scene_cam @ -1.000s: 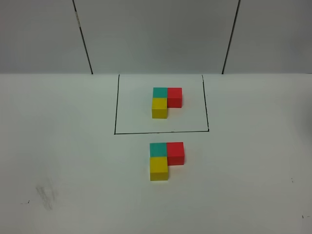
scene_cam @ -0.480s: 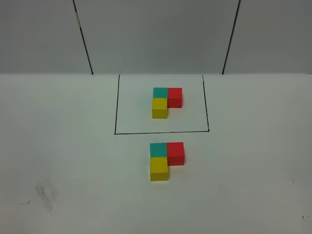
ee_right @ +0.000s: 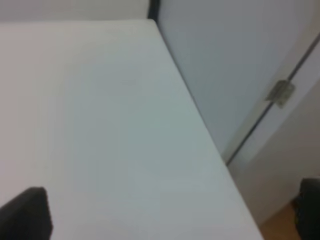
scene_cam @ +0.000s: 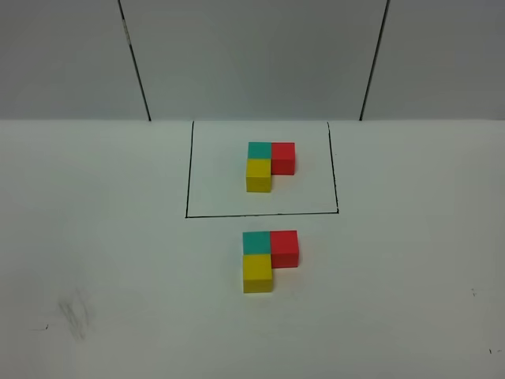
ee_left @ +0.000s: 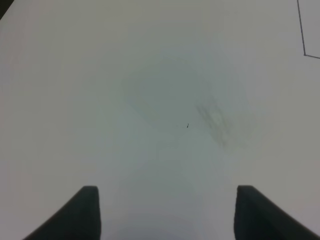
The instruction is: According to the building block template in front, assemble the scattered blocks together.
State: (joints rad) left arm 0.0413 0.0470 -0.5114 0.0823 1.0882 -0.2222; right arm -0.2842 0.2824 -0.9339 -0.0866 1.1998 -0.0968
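Pincers absent overhead; left pincer (ee_left: 165, 212) tips cropped, spread.

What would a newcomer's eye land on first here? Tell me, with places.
Two matching L-shaped trios of teal, red and yellow cubes on the white table: the template inside a black-lined rectangle at the back, the blocks just in front of it, unframed and already touching. Both arms are out of the high view; the left gripper hangs open over a grey smudge.
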